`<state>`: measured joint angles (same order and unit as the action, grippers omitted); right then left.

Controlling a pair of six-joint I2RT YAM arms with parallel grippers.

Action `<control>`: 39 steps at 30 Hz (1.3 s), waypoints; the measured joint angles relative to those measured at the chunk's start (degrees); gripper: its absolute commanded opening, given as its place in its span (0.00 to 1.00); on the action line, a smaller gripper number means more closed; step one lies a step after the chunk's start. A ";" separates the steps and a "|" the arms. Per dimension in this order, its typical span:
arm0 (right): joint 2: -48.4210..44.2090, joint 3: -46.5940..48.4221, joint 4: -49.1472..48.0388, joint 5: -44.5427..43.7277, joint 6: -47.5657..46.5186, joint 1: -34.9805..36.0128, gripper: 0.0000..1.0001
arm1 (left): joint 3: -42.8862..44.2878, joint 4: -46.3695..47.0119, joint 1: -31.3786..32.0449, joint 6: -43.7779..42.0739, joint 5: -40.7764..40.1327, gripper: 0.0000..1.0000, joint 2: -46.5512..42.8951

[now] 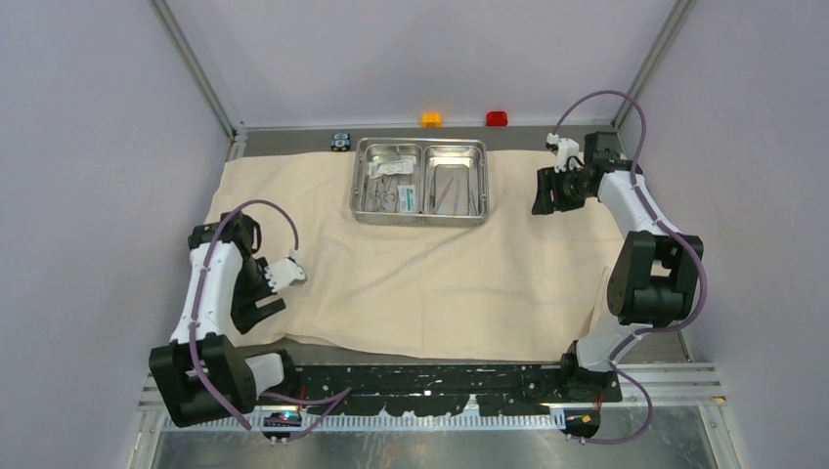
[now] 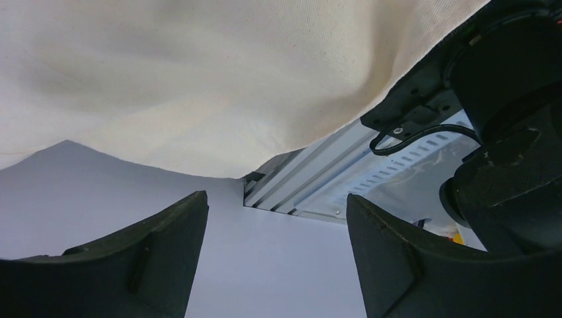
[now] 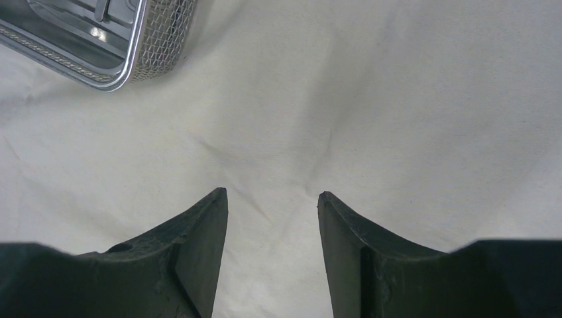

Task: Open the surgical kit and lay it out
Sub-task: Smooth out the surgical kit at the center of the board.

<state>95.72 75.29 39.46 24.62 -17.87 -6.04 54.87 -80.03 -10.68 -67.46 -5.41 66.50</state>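
top external: left hand (image 1: 256,308) is at 8 o'clock over the beige cloth wrap (image 1: 420,274), above its left near edge. fingers are spread with nothing between them. can't tell from here if it touches the fabric.

the beige cloth wrap lies open and mostly flat on the tabletop (image 1: 283,139), with light creases, and covers most of it.

black-and-blue block (image 1: 339,142) sits off the cloth at 11 o'clock, just beside the far-left corner of the steel tray (image 1: 420,221).

the steel tray sits on the cloth at 12 o'clock and has two compartments:
- left compartment: ring-handled instruments (image 1: 384,191) in a loose pile, with the white-and-green packet (image 1: 409,198) against the divider.
- right compartment: thin straight tools (image 1: 455,191), lying roughly far to near.
- individual tools are too small to tell apart.

orange button (image 1: 431,119) and red button (image 1: 497,118) are at the back wall, at 12 to 1 o'clock beyond the tray.

right hand (image 1: 545,195) is at 2 o'clock, to the right of the tray and apart from it, over the cloth.

left wrist: fingers are wide apart and empty. the cloth edge runs across the top, with a metal rail (image 2: 311,179) and black arm base (image 2: 510,152) at 3 o'clock.

right wrist: fingers are parted and empty above bare cloth. a tray corner with a mesh wall shows at 10 o'clock, clear of the fingertips.
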 measured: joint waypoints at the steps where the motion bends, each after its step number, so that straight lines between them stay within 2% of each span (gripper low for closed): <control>1: 0.35 0.00 0.02 0.02 -0.02 0.04 0.57 | -0.39 0.09 -0.63 -0.66 -0.57 0.78 0.70; 7: 1.29 0.00 0.07 -0.02 -0.07 0.11 0.57 | -2.95 3.13 -4.11 -3.43 -1.99 0.78 5.55; 17: 3.19 0.04 1.16 -0.04 -0.22 0.11 0.57 | -12.22 10.91 -4.59 -5.49 -3.19 0.78 5.86; 21: 3.32 0.04 1.73 -0.07 -0.28 0.11 0.57 | -13.25 13.09 -4.72 -5.51 -3.13 0.78 5.88; 29: 3.43 0.20 2.78 0.13 -0.28 0.11 0.57 | -19.74 22.32 -4.72 -6.97 -3.10 0.78 2.99; 39: 4.57 0.50 3.10 0.52 -0.28 0.11 0.54 | -22.49 27.58 -4.72 -8.41 -1.49 0.79 0.68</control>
<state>100.29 75.79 42.57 25.15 -18.15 -5.93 32.38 -52.45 -15.40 -75.88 -6.90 67.18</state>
